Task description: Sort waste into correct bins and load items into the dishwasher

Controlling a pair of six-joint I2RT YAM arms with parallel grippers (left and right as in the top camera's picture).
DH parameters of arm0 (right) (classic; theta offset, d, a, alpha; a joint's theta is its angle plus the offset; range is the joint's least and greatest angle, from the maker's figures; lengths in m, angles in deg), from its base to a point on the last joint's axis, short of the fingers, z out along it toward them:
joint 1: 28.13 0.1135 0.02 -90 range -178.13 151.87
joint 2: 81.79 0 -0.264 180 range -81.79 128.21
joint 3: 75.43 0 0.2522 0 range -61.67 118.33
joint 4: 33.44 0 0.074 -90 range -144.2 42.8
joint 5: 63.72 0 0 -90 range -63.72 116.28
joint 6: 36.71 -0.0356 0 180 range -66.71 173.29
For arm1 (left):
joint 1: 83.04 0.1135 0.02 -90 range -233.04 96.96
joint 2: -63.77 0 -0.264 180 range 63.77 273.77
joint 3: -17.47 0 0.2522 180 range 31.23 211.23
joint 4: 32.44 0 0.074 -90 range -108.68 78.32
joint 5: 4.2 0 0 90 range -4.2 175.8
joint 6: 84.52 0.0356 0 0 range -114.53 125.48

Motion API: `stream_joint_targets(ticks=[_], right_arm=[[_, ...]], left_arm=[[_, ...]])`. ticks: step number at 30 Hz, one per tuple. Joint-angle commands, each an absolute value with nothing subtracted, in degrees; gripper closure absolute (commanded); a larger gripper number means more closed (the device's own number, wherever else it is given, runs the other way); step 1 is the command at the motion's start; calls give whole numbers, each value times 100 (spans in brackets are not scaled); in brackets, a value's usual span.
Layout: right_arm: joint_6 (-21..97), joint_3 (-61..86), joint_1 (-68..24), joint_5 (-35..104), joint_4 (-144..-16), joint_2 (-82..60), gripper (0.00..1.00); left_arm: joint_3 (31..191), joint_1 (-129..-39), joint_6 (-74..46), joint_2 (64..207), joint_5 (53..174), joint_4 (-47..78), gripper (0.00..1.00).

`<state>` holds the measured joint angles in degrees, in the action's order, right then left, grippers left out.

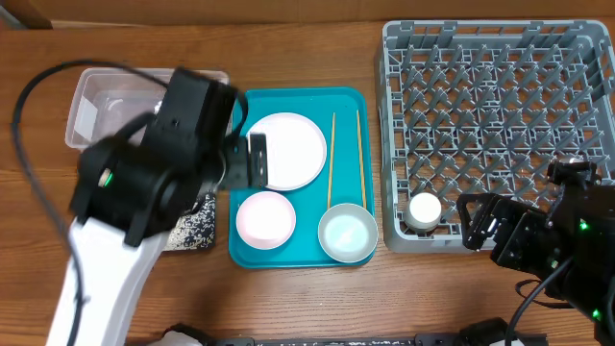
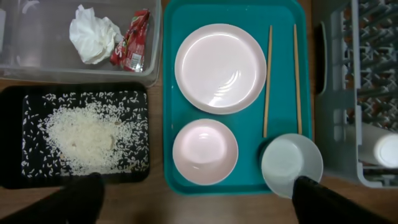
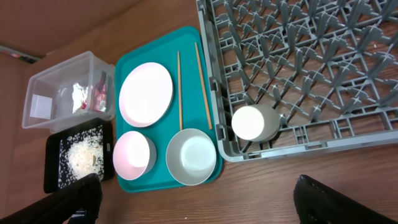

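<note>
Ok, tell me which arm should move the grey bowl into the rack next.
Right, probably. Its fingers sit open beside the rack, and the grey bowl is at the tray corner nearest them. The left arm hangs over the tub, farther off.

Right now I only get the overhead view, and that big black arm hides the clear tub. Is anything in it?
Observer: Yes. The left wrist view shows a crumpled white tissue and a red wrapper lying in the clear tub.
Operator: And the dark tray next to it?
Observer: The black tray carries loose white rice, thickest toward its middle.
Operator: Is that arm's tool holding something?
Observer: No. The left tool is open, its fingers wide apart and gripping nothing.
</note>
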<state>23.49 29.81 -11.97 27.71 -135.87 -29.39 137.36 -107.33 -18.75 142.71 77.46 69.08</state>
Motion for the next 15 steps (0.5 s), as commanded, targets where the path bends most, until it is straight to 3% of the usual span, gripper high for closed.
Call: stream_joint_targets(ticks=[1,15], right_arm=[[2344,2979,-1208,2723,-13565,-2943,0],[2344,2979,-1208,2721,-13565,-2943,0]], left_arm=[[13817,-10792,-2072,13772,7962,6941,0],[13801,-10806,-1978,13628,7862,7018,0]])
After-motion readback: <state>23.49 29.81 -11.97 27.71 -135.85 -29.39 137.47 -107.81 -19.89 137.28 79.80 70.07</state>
